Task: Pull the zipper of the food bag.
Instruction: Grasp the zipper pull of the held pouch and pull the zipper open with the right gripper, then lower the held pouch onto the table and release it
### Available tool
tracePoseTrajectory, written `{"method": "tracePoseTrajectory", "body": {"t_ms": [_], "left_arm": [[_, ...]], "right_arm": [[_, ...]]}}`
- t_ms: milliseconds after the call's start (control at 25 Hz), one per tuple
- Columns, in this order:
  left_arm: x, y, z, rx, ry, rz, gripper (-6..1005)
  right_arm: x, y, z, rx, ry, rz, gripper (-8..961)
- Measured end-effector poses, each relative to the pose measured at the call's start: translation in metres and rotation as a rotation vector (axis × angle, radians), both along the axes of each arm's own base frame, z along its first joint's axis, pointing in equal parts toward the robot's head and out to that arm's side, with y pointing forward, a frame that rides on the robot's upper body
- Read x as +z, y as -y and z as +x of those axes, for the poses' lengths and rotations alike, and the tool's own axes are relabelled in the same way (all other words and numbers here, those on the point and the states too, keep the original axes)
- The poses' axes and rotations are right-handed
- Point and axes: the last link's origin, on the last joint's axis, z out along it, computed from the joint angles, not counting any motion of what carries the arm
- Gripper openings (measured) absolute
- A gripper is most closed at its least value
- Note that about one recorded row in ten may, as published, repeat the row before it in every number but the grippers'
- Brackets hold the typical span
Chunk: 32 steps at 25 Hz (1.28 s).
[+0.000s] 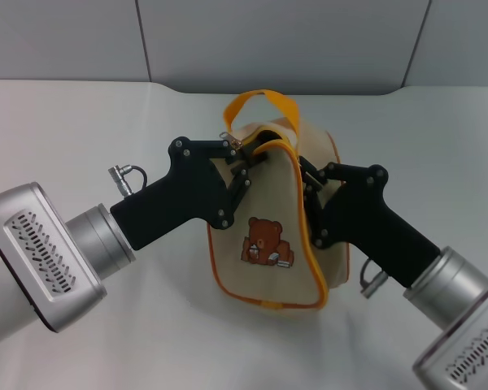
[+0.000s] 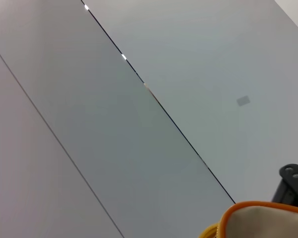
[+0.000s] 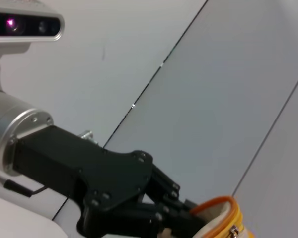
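The food bag point(image 1: 276, 236) stands mid-table, its zipper point(image 1: 264, 147) partly open at the top. The left gripper point(image 1: 242, 166) pinches the front panel's upper edge; the right gripper point(image 1: 311, 203) presses the bag's side, fingers hidden. Pulling appears under way; next, the right gripper opens.

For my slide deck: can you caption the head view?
Left pincer and right pincer grip the beige food bag from both sides near its partly open zipper.
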Motion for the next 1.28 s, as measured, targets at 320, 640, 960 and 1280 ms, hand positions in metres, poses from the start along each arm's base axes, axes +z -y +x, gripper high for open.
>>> {"method": "tracePoseTrajectory", "body": {"t_ms": [320,640,960,1280], "left_arm": [[0.0,0.0,0.0,0.001,0.002,0.001,59],[0.0,-0.006,0.005,-0.008,-0.004,0.0,60],[-0.006,0.0,0.003,0.09,0.078,-0.02,60],[-0.022,0.012,0.0,0.304,0.235,-0.094,59]], "right_arm": [[0.002,0.037,0.038,-0.13,-0.003,-0.005,2],[0.001,0.07,0.076,-0.268,0.06,-0.023,0],[0.022,0.085,0.072,-0.225,-0.077,0.034,1],[0.046,0.072,0.077,-0.251,-0.279,-0.091,171]]}}
